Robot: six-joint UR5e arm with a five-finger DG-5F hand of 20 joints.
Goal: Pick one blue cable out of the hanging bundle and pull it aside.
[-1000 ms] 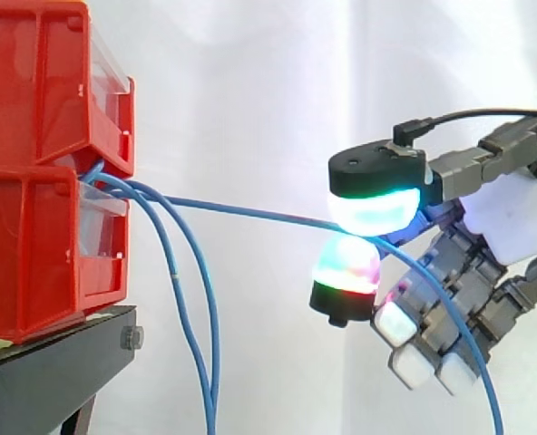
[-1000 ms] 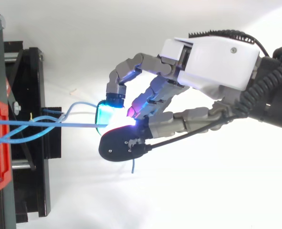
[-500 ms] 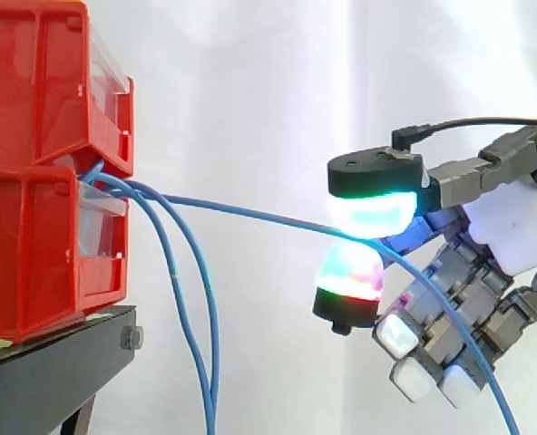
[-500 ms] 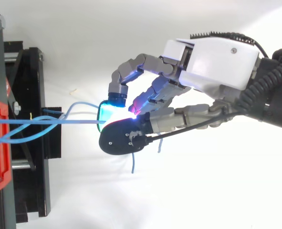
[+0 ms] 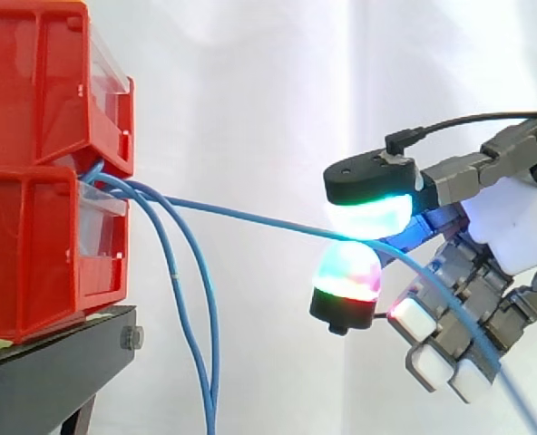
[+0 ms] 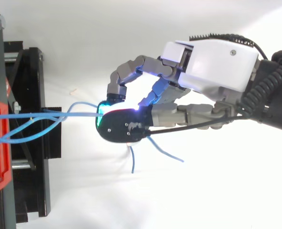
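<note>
- Clearly, from the side: pinches one blue cable (image 5: 250, 216) between two glowing pads (image 5: 366, 216) of the hand (image 5: 513, 227); stretches toward 9 o'clock to the red bins (image 5: 33, 254).
- From above: pinched likewise, with the hand (image 6: 212, 59) at 3 o'clock of the cable (image 6: 84, 114); probably calls for pulling toward 3 o'clock.

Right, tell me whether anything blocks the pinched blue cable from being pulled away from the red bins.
Nothing visible does. The hand pinches the thin blue cable between glowing pads; the other blue cables hang down beside the stacked red plastic bins, clear of its path.
</note>
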